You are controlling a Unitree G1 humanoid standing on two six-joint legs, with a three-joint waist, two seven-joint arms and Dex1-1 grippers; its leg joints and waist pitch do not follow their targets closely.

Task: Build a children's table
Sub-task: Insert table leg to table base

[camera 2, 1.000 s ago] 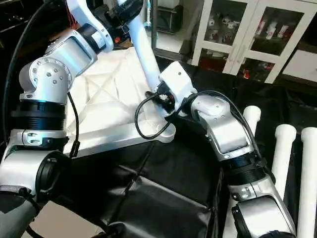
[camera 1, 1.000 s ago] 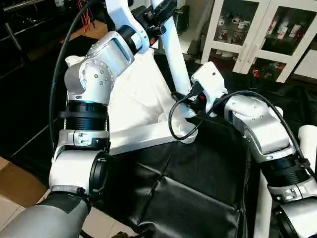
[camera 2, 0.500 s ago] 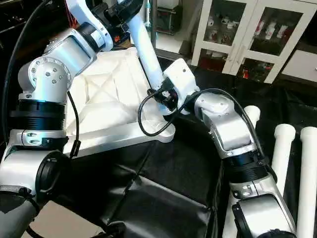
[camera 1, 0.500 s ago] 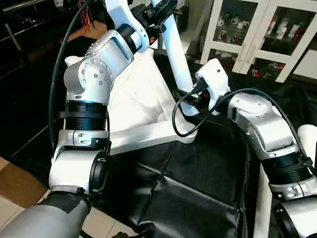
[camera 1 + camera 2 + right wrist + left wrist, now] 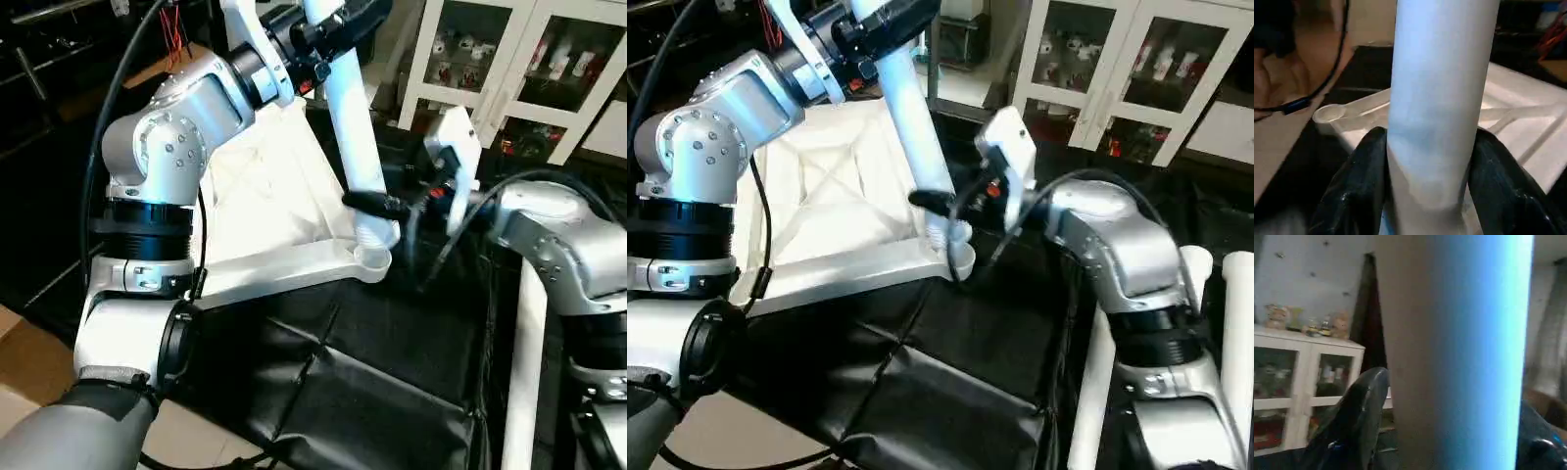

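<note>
Leg [image 5: 351, 127] stands near-upright w/ foot at tabletop [image 5: 838, 191] corner socket [image 5: 372, 258]; right gripper [image 5: 1422, 196] jaws clamp it low, left gripper [image 5: 1449, 440] jaws straddle it high, grip unclear.

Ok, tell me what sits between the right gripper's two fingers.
The white tube leg: in the right wrist view the right gripper has one black finger pressed on each side of it, low on the tube, with the tabletop behind.

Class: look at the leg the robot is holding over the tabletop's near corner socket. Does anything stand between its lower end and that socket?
Nothing visible does. The leg already stands with its lower end at the corner socket of the tabletop.
</note>
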